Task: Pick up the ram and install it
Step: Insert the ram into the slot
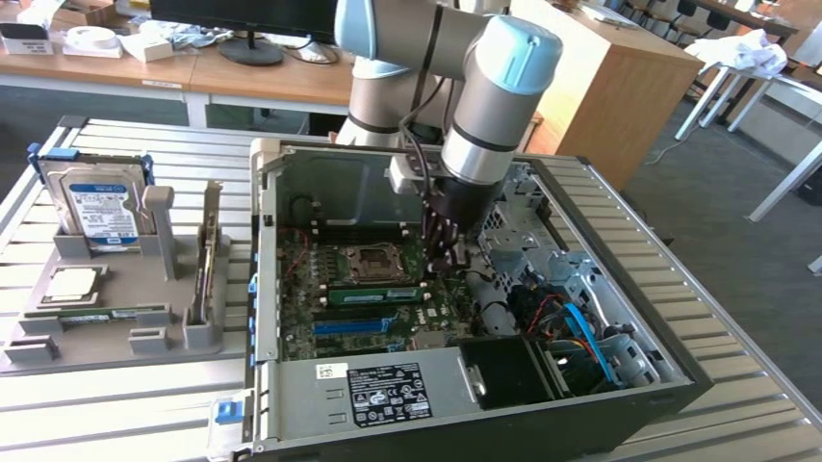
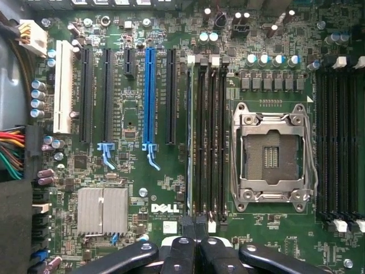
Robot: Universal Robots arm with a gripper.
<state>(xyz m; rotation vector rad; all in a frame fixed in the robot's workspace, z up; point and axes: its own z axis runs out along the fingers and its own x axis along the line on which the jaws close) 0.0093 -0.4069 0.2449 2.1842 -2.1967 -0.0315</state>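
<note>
gripper (image 1: 444, 258) (image 2: 197, 228): closed, holds nothing I can see | ram (image 1: 372, 294) (image 2: 189, 142): standing in a slot on the motherboard (image 1: 337, 318), centre of exterior frame, just beside the gripper

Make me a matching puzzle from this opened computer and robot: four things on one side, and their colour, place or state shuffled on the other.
Things:
1. silver hard drive with blue-and-white label
2. square metal-framed processor socket
3. long plastic expansion slot
4. black robot fingers

Descriptions:
a. blue, among black slots
b. upright in the grey holder outside the computer case
c. empty, on the green motherboard
d. shut together

Pairs: 1-b, 2-c, 3-a, 4-d
</note>
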